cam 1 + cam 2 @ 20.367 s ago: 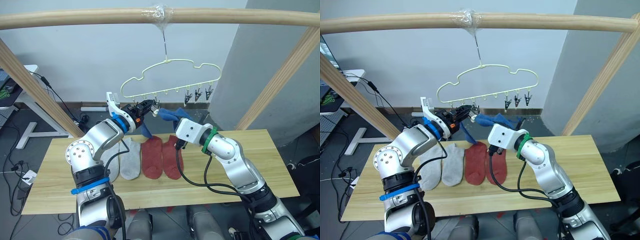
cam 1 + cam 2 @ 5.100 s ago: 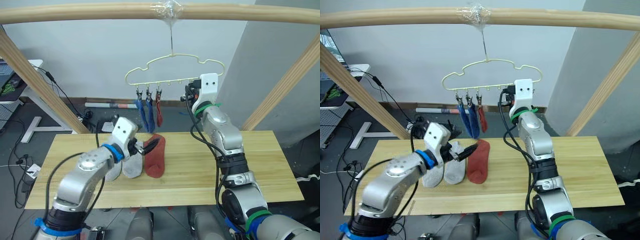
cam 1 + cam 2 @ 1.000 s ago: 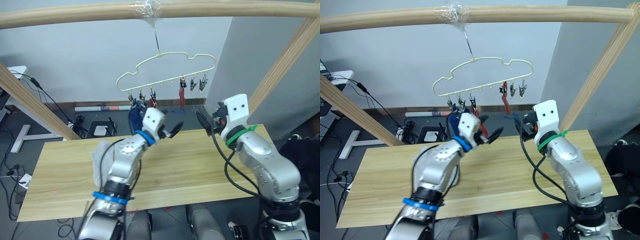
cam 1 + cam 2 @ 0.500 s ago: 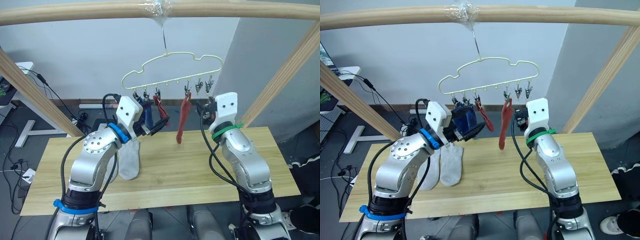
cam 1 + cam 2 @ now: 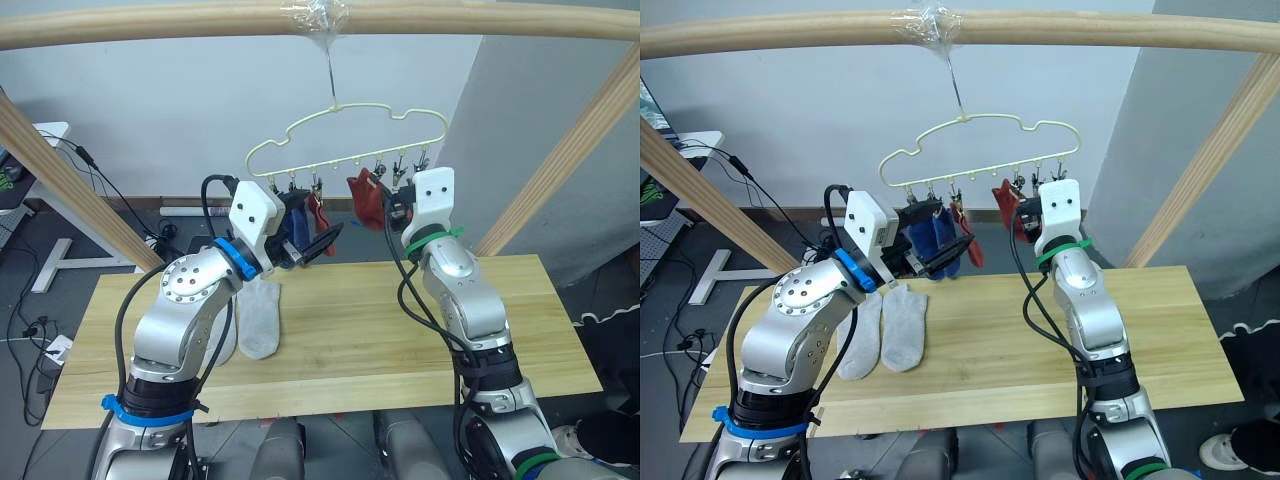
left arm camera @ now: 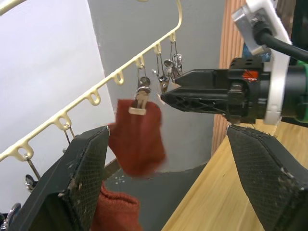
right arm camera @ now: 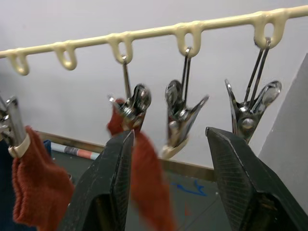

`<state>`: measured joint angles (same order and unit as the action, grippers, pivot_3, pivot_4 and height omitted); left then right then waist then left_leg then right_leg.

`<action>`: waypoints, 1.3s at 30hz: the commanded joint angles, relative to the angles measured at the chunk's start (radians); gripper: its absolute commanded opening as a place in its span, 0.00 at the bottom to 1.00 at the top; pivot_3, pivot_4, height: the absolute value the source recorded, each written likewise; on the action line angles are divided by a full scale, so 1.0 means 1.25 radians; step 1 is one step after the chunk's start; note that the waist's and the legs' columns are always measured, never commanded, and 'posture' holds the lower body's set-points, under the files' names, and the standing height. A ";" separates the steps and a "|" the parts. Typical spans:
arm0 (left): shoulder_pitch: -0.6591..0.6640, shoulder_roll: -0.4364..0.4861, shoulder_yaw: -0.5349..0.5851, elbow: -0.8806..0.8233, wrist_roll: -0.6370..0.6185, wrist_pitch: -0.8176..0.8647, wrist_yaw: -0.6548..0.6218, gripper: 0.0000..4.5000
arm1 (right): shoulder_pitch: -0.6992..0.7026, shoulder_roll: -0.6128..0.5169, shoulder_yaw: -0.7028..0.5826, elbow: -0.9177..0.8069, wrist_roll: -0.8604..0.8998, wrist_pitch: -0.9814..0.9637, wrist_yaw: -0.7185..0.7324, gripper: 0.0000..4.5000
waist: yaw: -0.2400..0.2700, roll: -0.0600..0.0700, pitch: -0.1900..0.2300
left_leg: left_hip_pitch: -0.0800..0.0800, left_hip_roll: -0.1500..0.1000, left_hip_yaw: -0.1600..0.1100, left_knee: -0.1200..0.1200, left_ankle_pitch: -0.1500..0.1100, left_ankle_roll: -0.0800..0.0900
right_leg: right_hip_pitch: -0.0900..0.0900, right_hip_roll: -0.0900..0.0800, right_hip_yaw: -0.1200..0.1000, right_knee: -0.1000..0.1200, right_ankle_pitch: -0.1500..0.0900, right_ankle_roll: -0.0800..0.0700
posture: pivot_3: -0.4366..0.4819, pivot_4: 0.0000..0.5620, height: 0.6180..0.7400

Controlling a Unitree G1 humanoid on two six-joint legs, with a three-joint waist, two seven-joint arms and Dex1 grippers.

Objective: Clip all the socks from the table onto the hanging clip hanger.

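The pale-yellow clip hanger (image 5: 345,130) hangs from the wooden bar. On its clips hang two blue socks (image 5: 294,226) and a rust-red sock (image 5: 316,211). A second red sock (image 5: 362,194) dangles from a clip further right (image 7: 133,103) and looks blurred in both wrist views. Two light grey socks (image 5: 904,326) lie on the table (image 5: 400,330). My right gripper (image 7: 168,137) is up at the clip row, open, with an empty metal clip (image 7: 178,115) just beyond its fingers. My left gripper (image 5: 322,242) is open in front of the blue socks and holds nothing.
The thick wooden bar (image 5: 200,22) spans the top, with slanted wooden posts at left (image 5: 70,170) and right (image 5: 560,160). One more empty clip hangs at the hanger's right end. Cables and a white desk leg lie on the floor behind the table.
My right gripper has moved from beside the hanging red sock to the clip row. That sock, hanging straight before, now sits bunched higher. The left gripper has lifted slightly.
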<state>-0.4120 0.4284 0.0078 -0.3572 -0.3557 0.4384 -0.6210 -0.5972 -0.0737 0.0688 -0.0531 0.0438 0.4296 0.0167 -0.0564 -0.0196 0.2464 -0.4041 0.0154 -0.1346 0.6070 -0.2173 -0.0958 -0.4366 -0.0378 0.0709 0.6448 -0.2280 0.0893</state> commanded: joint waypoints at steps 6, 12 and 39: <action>-0.007 0.007 0.021 -0.045 -0.025 0.010 0.010 0.90 | -0.026 0.006 -0.024 0.009 -0.019 -0.042 -0.008 0.55 | 0.000 0.000 0.000 | 0.000 0.000 0.000 0.000 0.000 0.000 | 0.000 0.000 0.000 0.000 0.000 0.000 | 0.54 0.43 1.00; -0.010 0.007 0.018 -0.046 -0.029 0.011 0.015 0.90 | -0.037 0.013 -0.027 0.019 -0.023 -0.044 -0.010 0.55 | 0.000 0.000 0.000 | 0.000 0.000 0.000 0.000 0.000 0.000 | 0.000 0.000 0.000 0.000 0.000 0.000 | 0.54 0.43 1.00; -0.064 0.008 0.021 -0.053 -0.053 0.036 0.044 0.90 | -0.094 0.057 -0.024 0.083 -0.024 -0.078 -0.011 0.43 | 0.001 0.000 0.000 | 0.000 0.000 0.000 0.000 0.000 0.000 | 0.000 0.000 0.000 0.001 0.002 -0.004 | 0.55 0.43 1.00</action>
<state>-0.4852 0.4364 0.0109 -0.3845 -0.4107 0.4924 -0.5757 -0.6908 -0.0070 0.0425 0.0705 0.0149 0.3587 0.0009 -0.0552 -0.0194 0.2465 -0.4040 0.0153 -0.1347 0.6072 -0.2172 -0.0957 -0.4365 -0.0379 0.0709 0.6456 -0.2251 0.0846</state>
